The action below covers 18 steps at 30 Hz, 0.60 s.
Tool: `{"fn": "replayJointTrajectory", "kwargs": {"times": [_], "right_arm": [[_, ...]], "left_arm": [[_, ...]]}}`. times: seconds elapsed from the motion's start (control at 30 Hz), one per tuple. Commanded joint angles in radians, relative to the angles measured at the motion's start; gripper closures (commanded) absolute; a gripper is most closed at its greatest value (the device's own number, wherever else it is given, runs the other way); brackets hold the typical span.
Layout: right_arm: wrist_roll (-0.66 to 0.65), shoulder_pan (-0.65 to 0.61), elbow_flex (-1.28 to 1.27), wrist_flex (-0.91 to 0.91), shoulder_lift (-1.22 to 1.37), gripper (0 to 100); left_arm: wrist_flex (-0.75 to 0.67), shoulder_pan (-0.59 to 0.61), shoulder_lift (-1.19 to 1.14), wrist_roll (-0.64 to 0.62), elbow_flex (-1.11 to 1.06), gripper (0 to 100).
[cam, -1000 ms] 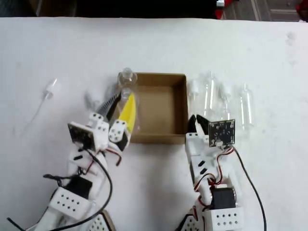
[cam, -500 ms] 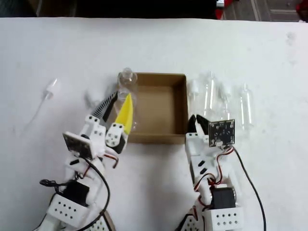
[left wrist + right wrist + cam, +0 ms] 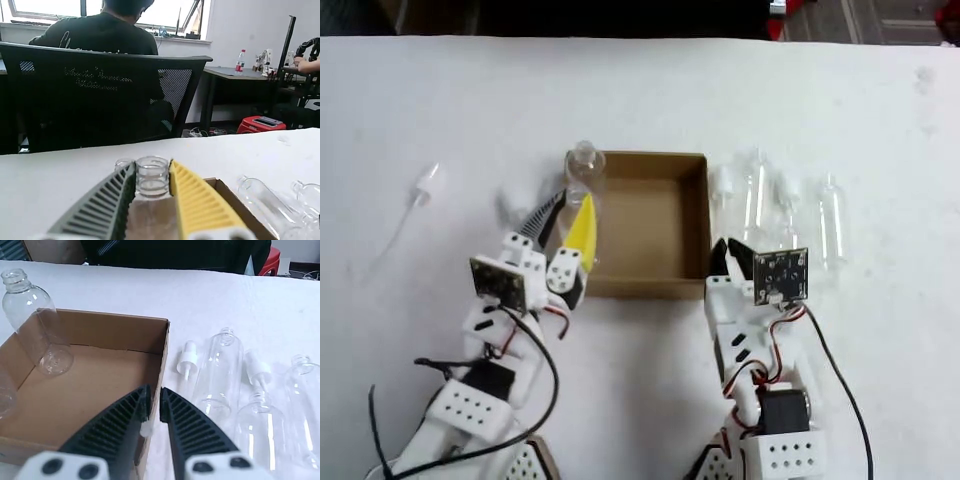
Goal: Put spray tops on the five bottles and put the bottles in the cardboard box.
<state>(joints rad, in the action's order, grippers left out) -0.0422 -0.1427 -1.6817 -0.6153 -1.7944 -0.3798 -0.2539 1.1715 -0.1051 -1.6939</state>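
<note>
My left gripper (image 3: 574, 204) (image 3: 151, 167), one finger grey and one yellow, is shut on the neck of a clear open bottle (image 3: 578, 189) (image 3: 152, 177) at the cardboard box's (image 3: 650, 272) left wall. A second open bottle (image 3: 583, 158) (image 3: 31, 315) leans at the box's far left corner. My right gripper (image 3: 723, 248) (image 3: 154, 390), with black fingers, sits at the box's near right corner, slightly open and empty. Clear bottles (image 3: 757, 200) (image 3: 222, 365) and white spray tops (image 3: 188, 356) lie to the right of the box.
One loose spray top (image 3: 424, 184) with a thin tube lies far left on the white table. Another bottle (image 3: 832, 222) lies farthest right. The box (image 3: 90, 390) has a clear bottle on its floor at the far left corner. Beyond the table's far edge stand a black chair (image 3: 100, 95) and desks.
The left arm's wrist swung out to the left and came back, its gripper staying on the bottle by the box's left wall. The right arm has kept still.
</note>
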Motion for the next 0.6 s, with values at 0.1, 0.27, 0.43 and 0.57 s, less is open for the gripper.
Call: {"fn": "replayJointTrajectory", "kwargs": {"times": [0.1,0.27,0.43,0.57], "right_arm": [[-0.008,0.013,-0.009,-0.005,-0.002,97.7],[-0.008,0.013,-0.009,-0.007,-0.002,97.7],[-0.009,0.013,-0.009,-0.025,-0.002,97.7],[-0.009,0.013,-0.009,-0.025,-0.002,97.7]], "left_arm": [[-0.133,0.008,-0.186,0.008,0.012,98],[-0.106,0.008,-0.228,0.009,0.014,98],[-0.106,0.008,-0.229,0.014,0.014,98],[-0.104,0.010,-0.234,0.014,0.014,98]]}}
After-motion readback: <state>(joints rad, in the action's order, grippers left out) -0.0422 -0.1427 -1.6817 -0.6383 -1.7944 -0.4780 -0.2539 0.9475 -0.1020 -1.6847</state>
